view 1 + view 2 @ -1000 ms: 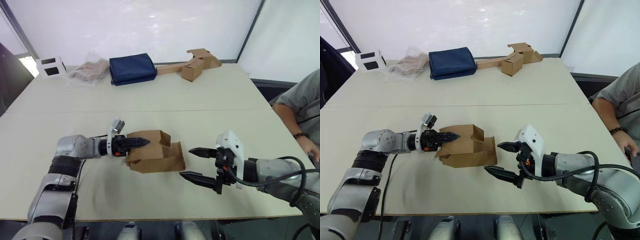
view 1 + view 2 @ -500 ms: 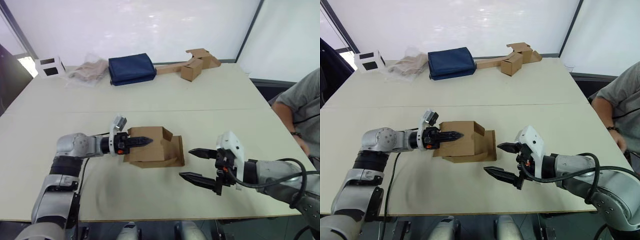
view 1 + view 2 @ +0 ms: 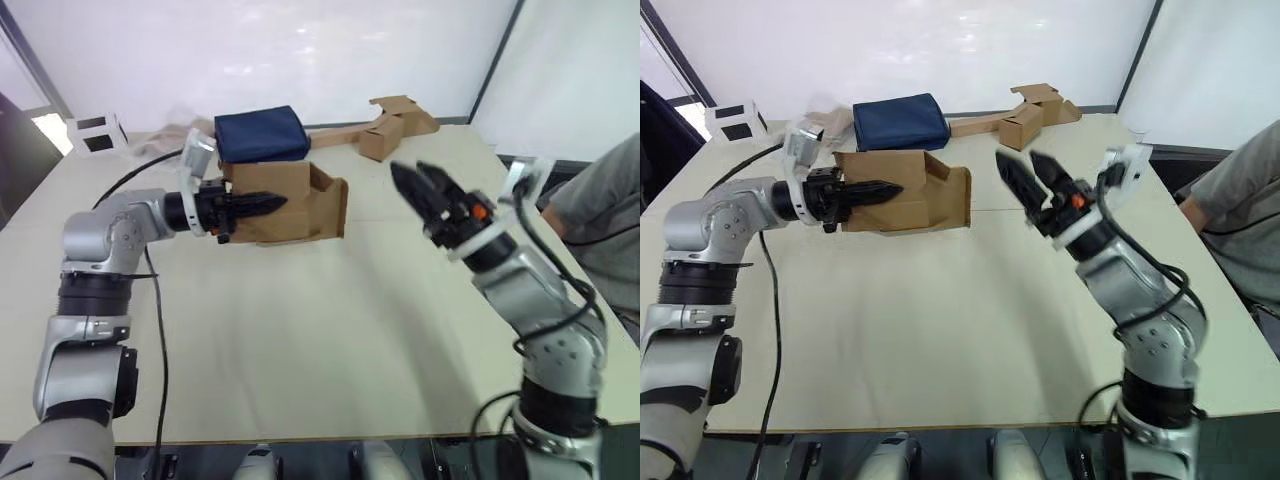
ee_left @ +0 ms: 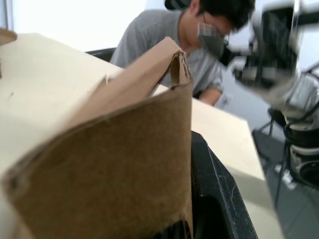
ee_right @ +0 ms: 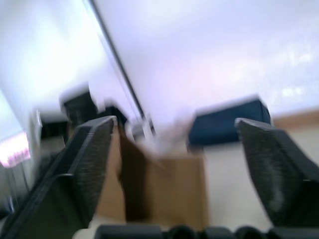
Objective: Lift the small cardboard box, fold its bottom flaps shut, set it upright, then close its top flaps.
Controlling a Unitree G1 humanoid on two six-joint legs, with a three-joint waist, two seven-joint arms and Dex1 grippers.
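The small cardboard box (image 3: 300, 212) hangs on its side above the table, lifted clear of the surface. My left gripper (image 3: 272, 202) is shut on its near wall, one finger (image 4: 214, 194) inside and the brown wall (image 4: 109, 169) against it. The flaps (image 3: 332, 205) at the end facing right stand open; I cannot tell whether they are the bottom flaps or the top flaps. My right gripper (image 3: 425, 183) is raised to the right of the box, open and apart from it, fingers pointing at that open end. The box (image 5: 172, 186) shows between its fingers (image 5: 87, 164).
Along the far edge of the table (image 3: 300, 340) lie a navy blue bag (image 3: 262, 135), a smaller brown box joined to cardboard pieces (image 3: 388, 128), a white cube with dark windows (image 3: 95, 133) and crumpled plastic. A person in grey (image 3: 605, 215) sits at the right.
My left gripper has shut on the box wall and lifted the box off the table, up and away. The right arm has swung up beside it, its fingers somewhat closer together.
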